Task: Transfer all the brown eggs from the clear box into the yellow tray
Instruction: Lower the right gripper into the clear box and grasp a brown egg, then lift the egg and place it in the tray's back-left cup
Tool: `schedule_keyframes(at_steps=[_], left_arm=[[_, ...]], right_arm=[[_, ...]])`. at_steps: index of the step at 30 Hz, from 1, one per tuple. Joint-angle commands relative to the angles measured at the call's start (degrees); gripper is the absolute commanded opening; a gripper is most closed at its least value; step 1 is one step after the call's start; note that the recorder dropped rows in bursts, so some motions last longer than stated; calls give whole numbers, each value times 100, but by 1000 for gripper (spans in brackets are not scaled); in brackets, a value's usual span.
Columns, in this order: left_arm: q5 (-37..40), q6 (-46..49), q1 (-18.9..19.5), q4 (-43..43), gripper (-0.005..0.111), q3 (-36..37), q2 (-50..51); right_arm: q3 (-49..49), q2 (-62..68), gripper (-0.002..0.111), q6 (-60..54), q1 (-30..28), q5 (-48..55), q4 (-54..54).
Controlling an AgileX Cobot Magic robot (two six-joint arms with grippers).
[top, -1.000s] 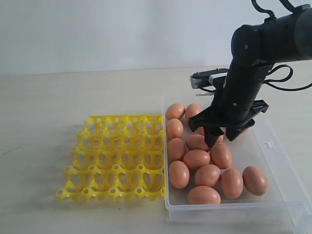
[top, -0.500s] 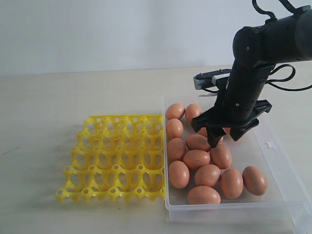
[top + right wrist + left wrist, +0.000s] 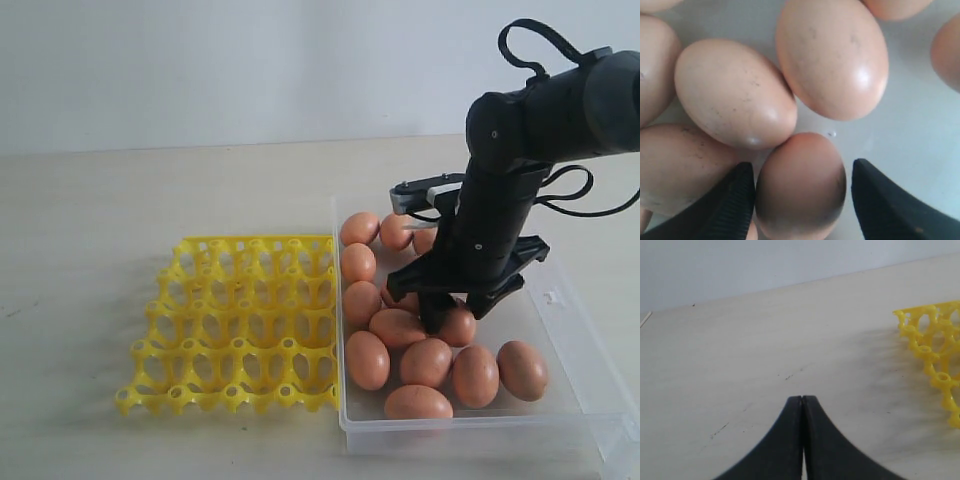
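As it straddles a smooth, speckled brown egg (image 3: 800,190) (oval, glossy), the right pincer (image 3: 802,167) gapes open.

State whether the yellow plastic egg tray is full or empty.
Empty: the yellow tray holds nothing; the brown eggs sit in the clear plastic box.

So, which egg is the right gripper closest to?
The egg sitting inside the open right gripper; the other eggs all lie outside it.

Lighting bright, even and diffuse throughout; exterior view sharp, faint shadows beneath the yellow tray (image 3: 192,246). Right wrist view shows soft glare patches on the brown eggs (image 3: 832,57), nearest egg shaded. Left wrist view slightly hazy, pale shadow on the table (image 3: 740,355).
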Motion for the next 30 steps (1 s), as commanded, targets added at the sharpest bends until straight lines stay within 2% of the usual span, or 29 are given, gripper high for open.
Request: schedule_keyframes(at_steps=[1,6,9,11,16,22,30], left_arm=[[-52,-14,10,-14,0,-23,4],[-52,-14,10,-14,0,-23,4],[-52,-14,10,-14,0,-23,4],[-52,-14,10,-14,0,-23,4],[-52,-14,10,-14,0,-23,4],[-52,-14,10,-14,0,-23,4],[-52,-14,10,-14,0,-23,4]], right_arm=[[158,-13,55,14,24,-307,-28],[158,71,55,14,24,-468,-16],[158,73,48,14,24,-620,-16],[158,59,38,14,24,-684,-16],[158,-20,0,-274,24,-609,27],[158,-277,0,-349,24,-600,27],[158,-1563,0,-546,276,-868,91]])
